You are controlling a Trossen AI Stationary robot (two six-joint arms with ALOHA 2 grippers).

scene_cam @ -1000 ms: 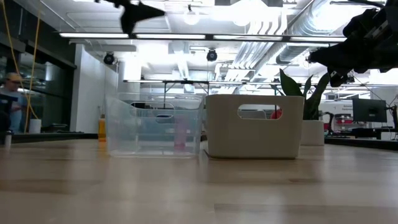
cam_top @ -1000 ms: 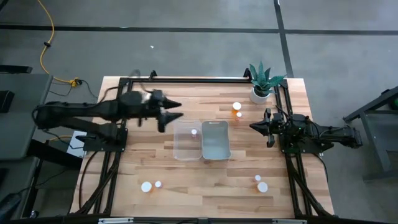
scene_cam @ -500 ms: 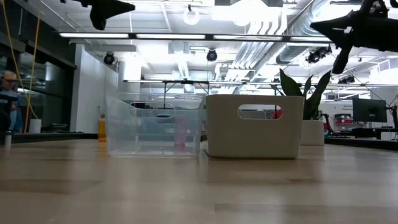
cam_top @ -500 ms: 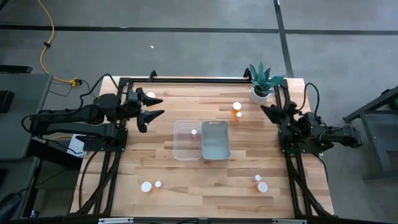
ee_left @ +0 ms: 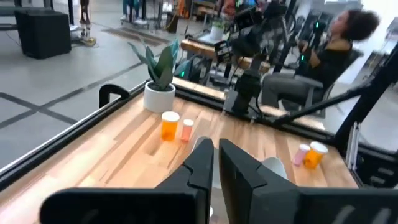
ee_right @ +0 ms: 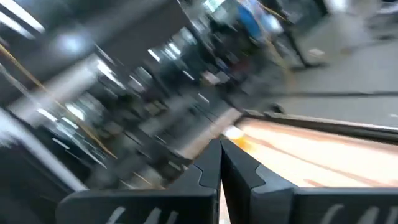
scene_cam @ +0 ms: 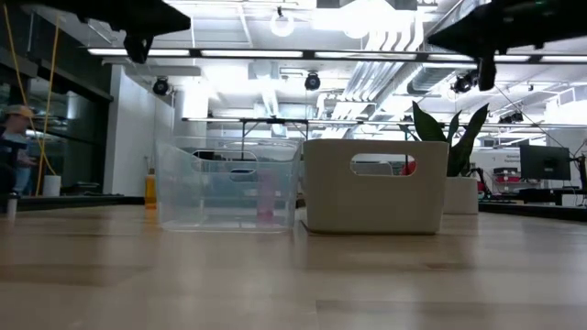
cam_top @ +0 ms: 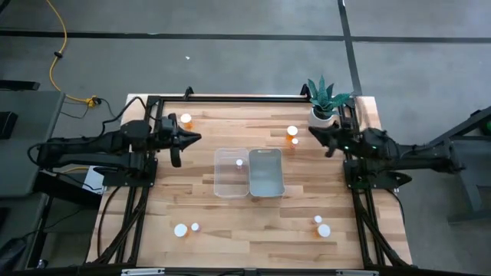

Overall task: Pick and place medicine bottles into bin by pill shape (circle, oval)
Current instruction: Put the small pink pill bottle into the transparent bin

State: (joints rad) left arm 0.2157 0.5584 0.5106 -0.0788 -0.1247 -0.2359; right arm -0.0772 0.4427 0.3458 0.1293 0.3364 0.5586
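Note:
Small amber medicine bottles with white caps stand on the wooden table: one at the far left, two at the far right, two at the near left and two at the near right. One more stands inside the clear bin. The white bin stands next to it. My left gripper hovers shut and holding nothing, left of the bins; in its wrist view its fingers lie together. My right gripper hovers shut beside the two far-right bottles, touching nothing.
A plant in a white pot stands at the far right corner, close to my right gripper. A black frame rail runs along the far edge. People show in the room beyond the table.
My left gripper has drawn back from above the clear bin toward the table's left edge, sunk a little and shut. My right gripper, still shut, has risen, rolled and gone toward the far edge, ending near the two far-right bottles. No bottle has moved.

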